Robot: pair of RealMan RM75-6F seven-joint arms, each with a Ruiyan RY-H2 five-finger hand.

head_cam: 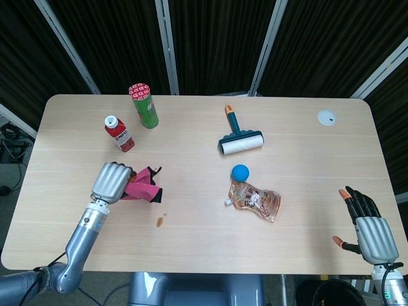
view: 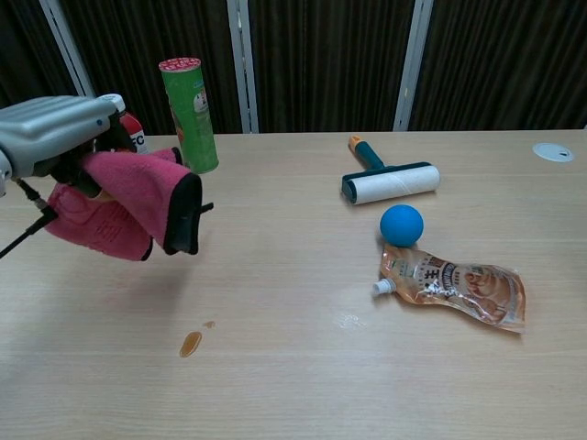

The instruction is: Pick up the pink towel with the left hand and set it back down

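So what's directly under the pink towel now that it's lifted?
Bare tabletop carrying the towel's shadow. The pink towel hangs from the left hand; nearby is a small brown spill.

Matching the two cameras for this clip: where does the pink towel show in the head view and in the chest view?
Head view: the pink towel is left of centre, bunched in the left hand.
Chest view: the towel hangs at upper left from the same hand, clear of the table.
Shared landmark: the green can stands just beyond the towel in both.
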